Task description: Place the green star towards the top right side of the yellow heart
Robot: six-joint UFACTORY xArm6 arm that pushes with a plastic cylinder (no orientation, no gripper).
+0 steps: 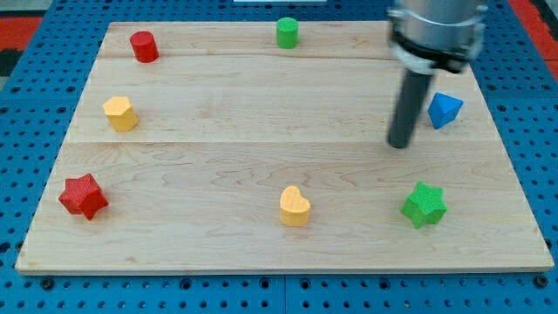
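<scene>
The green star (424, 205) lies near the board's bottom right. The yellow heart (295, 207) lies at the bottom centre, well to the star's left and about level with it. My tip (400, 145) stands above the star towards the view's top, a little to its left, with a clear gap between them. It touches no block. The blue triangular block (444, 110) sits just to the right of the rod.
A green cylinder (288, 33) is at the top centre. A red cylinder (144, 46) is at the top left. A yellow hexagonal block (120, 113) sits at the left. A red star (84, 196) lies at the bottom left. The wooden board (261, 113) rests on a blue pegboard.
</scene>
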